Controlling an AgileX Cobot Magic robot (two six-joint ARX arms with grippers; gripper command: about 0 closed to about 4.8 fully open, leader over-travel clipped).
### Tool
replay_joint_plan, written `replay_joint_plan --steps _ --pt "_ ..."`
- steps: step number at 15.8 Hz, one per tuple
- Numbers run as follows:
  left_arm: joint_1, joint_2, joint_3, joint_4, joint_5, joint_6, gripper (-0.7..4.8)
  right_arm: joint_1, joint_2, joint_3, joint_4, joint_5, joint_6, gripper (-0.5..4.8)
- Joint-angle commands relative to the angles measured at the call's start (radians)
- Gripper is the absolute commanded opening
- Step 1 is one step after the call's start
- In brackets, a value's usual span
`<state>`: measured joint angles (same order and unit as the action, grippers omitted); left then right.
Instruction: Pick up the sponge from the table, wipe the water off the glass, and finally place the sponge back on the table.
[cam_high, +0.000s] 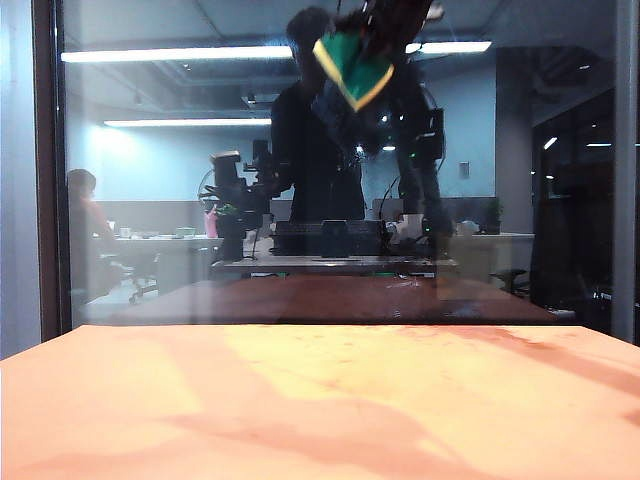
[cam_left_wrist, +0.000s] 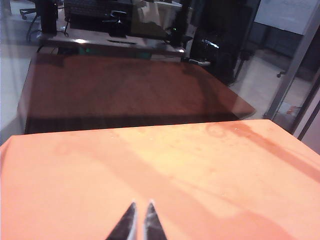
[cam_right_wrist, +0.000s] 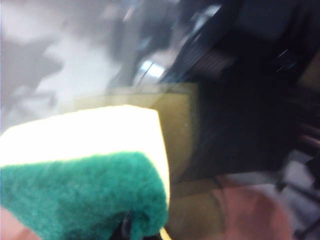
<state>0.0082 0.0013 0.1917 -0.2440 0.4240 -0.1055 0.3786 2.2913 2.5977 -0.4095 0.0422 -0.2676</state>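
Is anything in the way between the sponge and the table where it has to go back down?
Nothing visible is. The right gripper holds the sponge high up against the glass, and the table below shows bare. The left gripper hovers shut, low over the table's near part.

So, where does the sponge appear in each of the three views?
Exterior view: the sponge is at top centre, high against the glass, held in the right hand.
Left wrist view: not in it.
Right wrist view: it fills the near foreground.
Shared landmark: the glass, seen in all three.
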Motion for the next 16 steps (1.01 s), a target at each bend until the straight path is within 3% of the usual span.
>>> replay_joint_plan --steps 1,9,16 --pt "0.0 0.001 0.005 0.014 -0.001 0.004 0.25 -0.008 -0.011 0.049 0.063 0.037 0.001 -0.09" --pt "0.0 0.001 0.005 0.014 -0.001 0.004 0.25 -0.005 0.095 0.035 -0.192 0.004 0.006 -0.09" --pt "0.0 0.001 0.005 0.014 -0.002 0.004 0.25 -0.008 0.108 0.032 -0.209 0.047 0.012 -0.09"
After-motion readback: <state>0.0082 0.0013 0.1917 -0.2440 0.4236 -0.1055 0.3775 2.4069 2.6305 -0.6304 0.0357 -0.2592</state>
